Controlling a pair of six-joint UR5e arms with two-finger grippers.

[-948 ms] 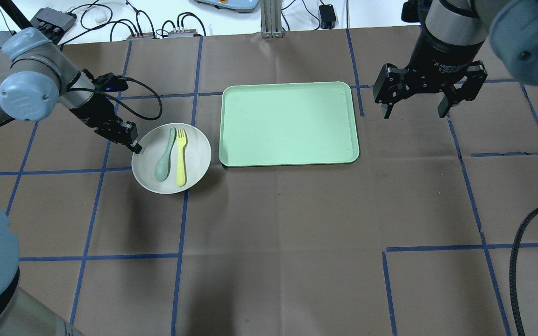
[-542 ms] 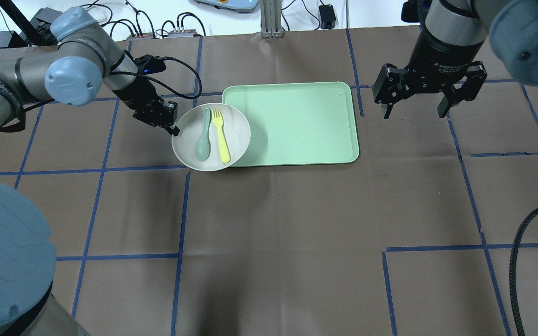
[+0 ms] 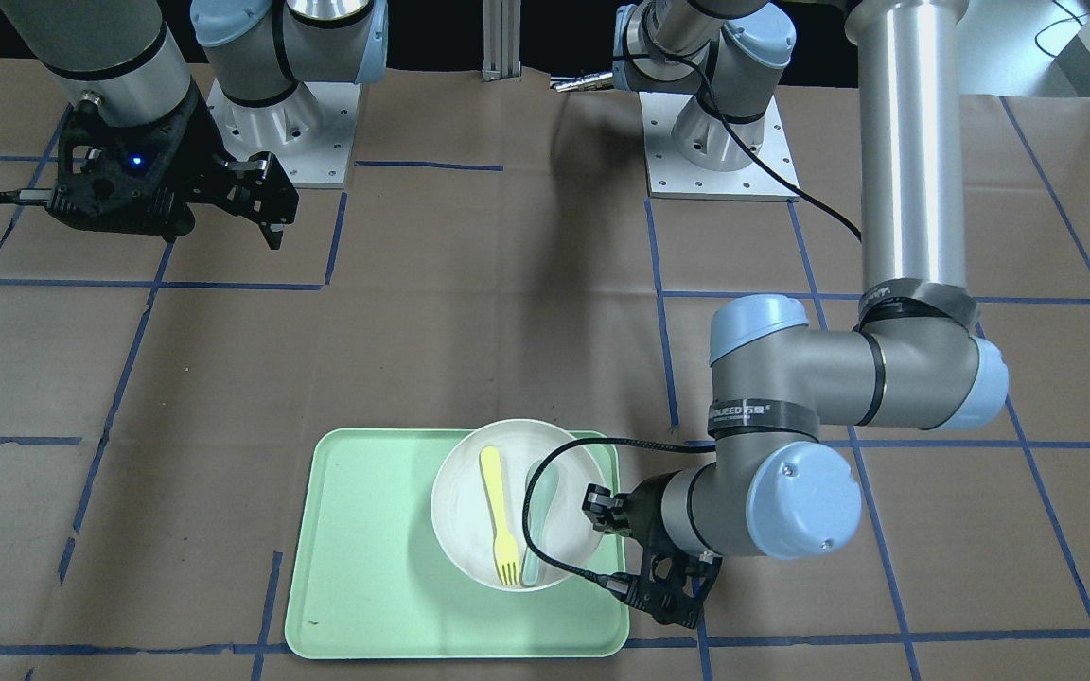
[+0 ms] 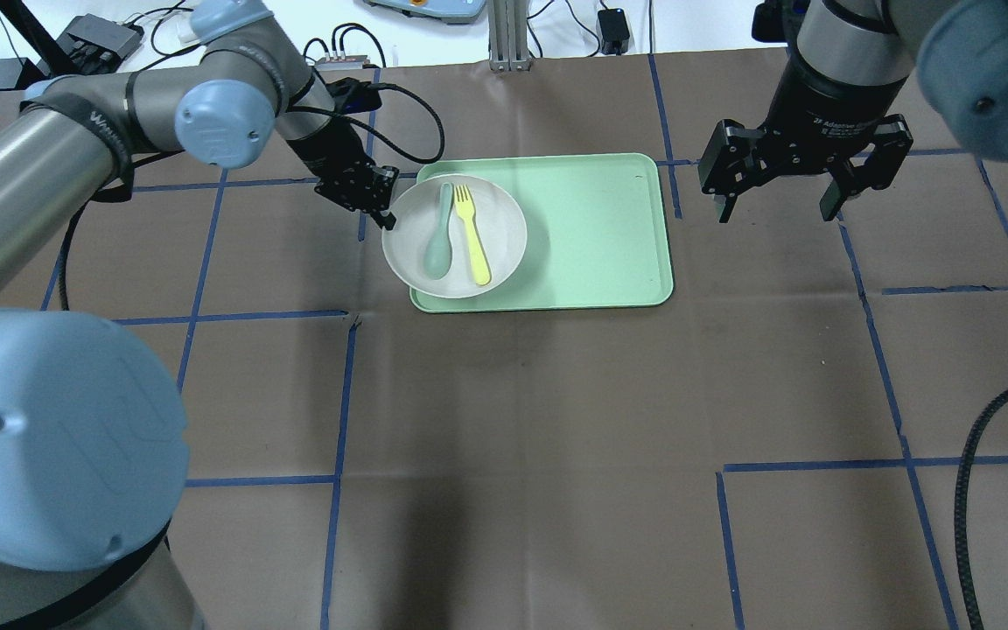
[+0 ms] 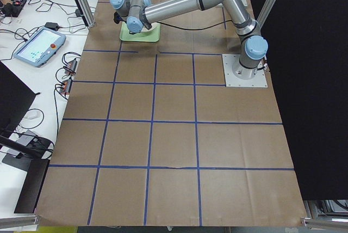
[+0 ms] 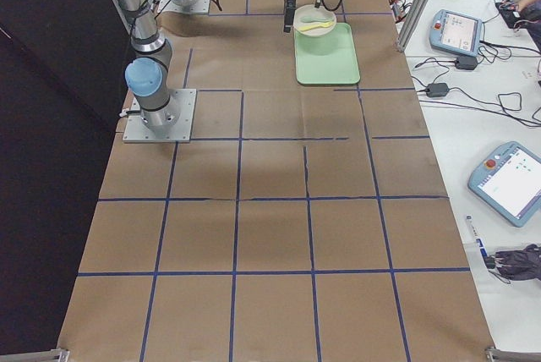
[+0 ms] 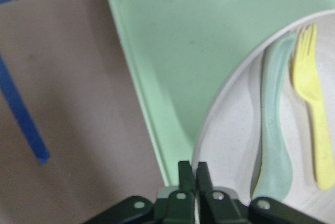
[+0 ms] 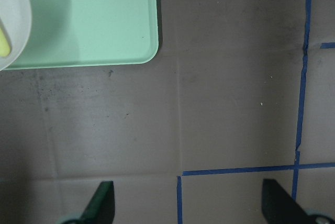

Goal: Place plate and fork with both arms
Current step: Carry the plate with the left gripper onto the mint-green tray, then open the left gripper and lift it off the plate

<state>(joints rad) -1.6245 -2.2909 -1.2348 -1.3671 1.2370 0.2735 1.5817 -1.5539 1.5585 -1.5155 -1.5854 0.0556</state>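
over the left end of the tray [image 4: 591, 227], the left gripper [image 4: 387, 219] holds the plate [image 4: 504, 229]. its two fingers are squeezed close together and pinch the plate's rim on the side by the arm. the fork [image 4: 472, 236] lies on the plate, right beside a green spoon [image 4: 437, 254], and they point opposite ways. a bit of the plate sticks out past the tray's left edge. a shadow falls on the tray next to the plate, so i think the plate is up in the air a little and not set down yet.

the right gripper [image 4: 775, 214] hangs over the table [image 4: 556, 420], off to the right of the tray. its fingers are spread wide and it holds nothing.

the job now looks like putting the plate down on the tray. to do it well, the left arm should hold the plate flat, so the fork and spoon do not slide off. it should bring the plate further in, so that all of it is over the tray. then it should go down slowly until the plate sits on the tray. only then should the fingers let go, and they should pull back sideways so they do not bump the rim. the fork looks like a job for the right arm after that.
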